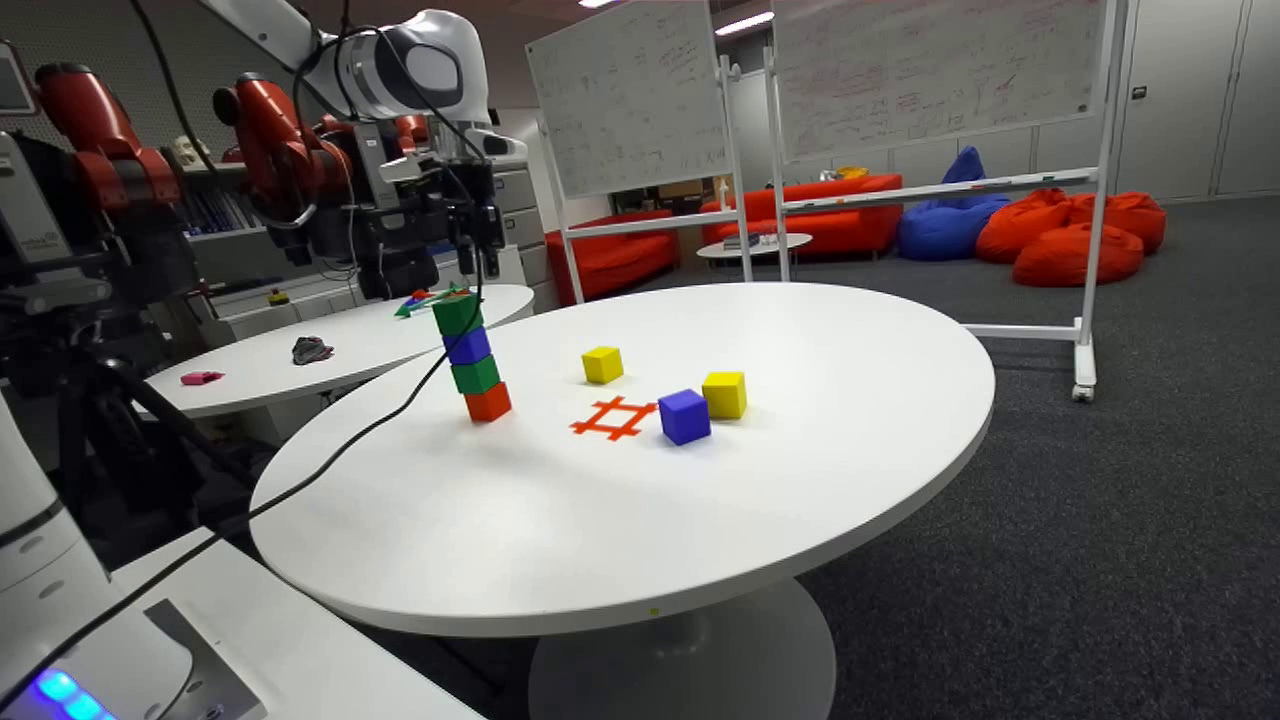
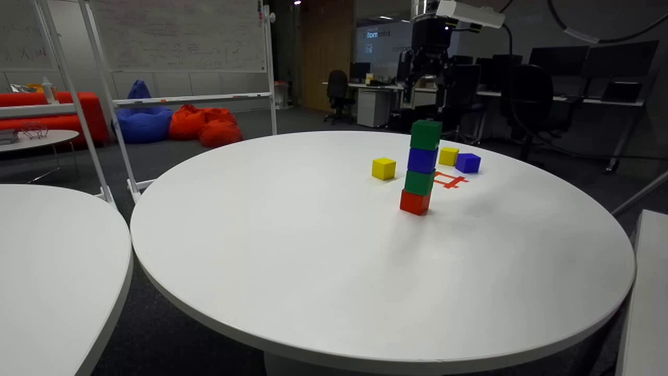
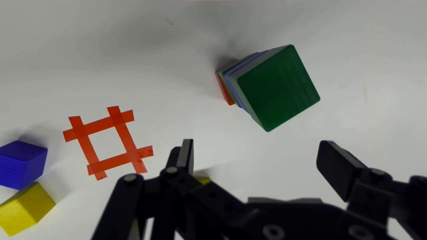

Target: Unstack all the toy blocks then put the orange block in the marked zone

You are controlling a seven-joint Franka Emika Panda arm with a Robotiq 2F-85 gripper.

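Note:
Four-high is a leaning stack of toy blocks: top green block [image 1: 458, 314] [image 2: 425, 134] [image 3: 278, 88], blue block [image 1: 467, 346] [image 2: 421, 160], lower green block [image 1: 475, 376] [image 2: 419, 182], orange block [image 1: 488, 402] [image 2: 415, 202] at the bottom. Above the stack my gripper [image 2: 424, 102] [image 3: 257, 146] stands open, nothing between its fingers. In the wrist view the stack lies ahead of the fingertips. The marked zone [image 3: 100, 125], a red-orange tape hash, is bare. Loose on the table are a blue block [image 1: 685, 417] [image 3: 21, 165], a yellow block [image 1: 724, 395] touching or close to it, and another yellow block [image 1: 602, 365], mostly hidden by a finger in the wrist view.
Everything stands on a round white table [image 1: 560, 540]. A black cable [image 1: 330, 460] hangs across an exterior view, in front of the stack. Behind is a further white table [image 1: 255, 372] holding a dark cap [image 1: 312, 350] and a pink object [image 1: 202, 378].

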